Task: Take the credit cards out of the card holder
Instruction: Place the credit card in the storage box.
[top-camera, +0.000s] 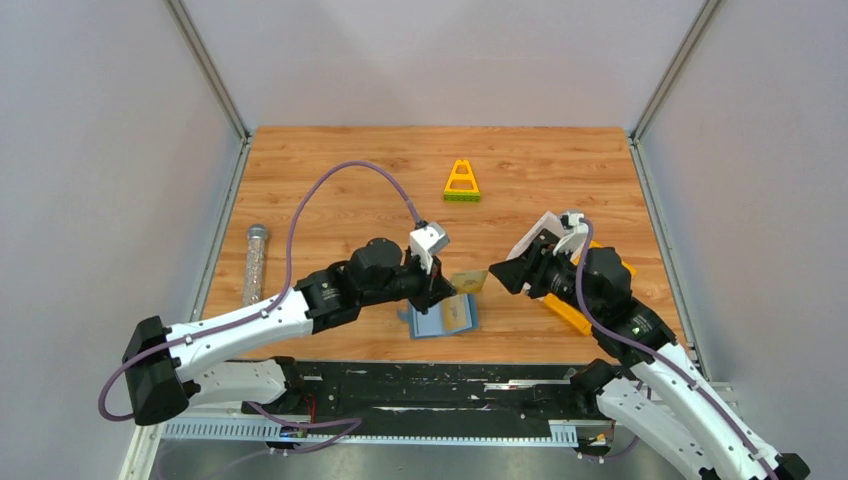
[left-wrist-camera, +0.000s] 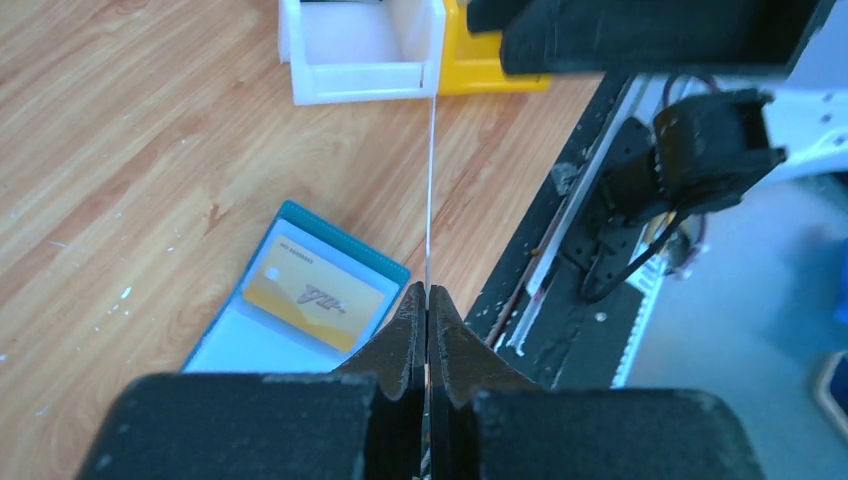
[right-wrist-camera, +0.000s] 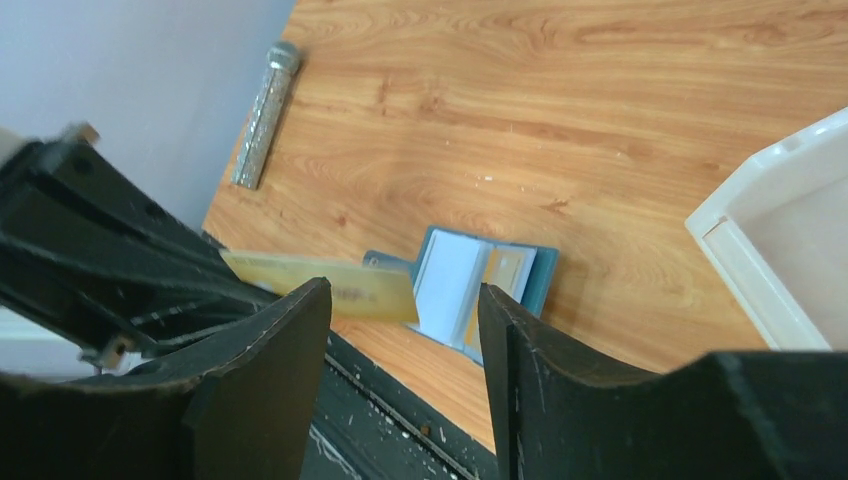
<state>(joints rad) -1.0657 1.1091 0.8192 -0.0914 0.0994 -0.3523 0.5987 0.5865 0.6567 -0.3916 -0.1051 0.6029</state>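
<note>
Left gripper (left-wrist-camera: 428, 292) was clamped tight on a gold card (right-wrist-camera: 345, 287), held up off the table (top-camera: 350, 180). From its own wrist camera that card showed only as a thin edge-on line. Right gripper (right-wrist-camera: 405, 295) sat just right of it, fingers apart. Whether they touched the card's free end, I couldn't tell. The card holder (right-wrist-camera: 470, 285) lay open at the near edge, partly covered by the left gripper from above. A second card (left-wrist-camera: 315, 298), yellow, sat in a pocket, its print too blurred to read. The white bin (left-wrist-camera: 360, 50) and yellow bin (left-wrist-camera: 490, 75) were cut off.
</note>
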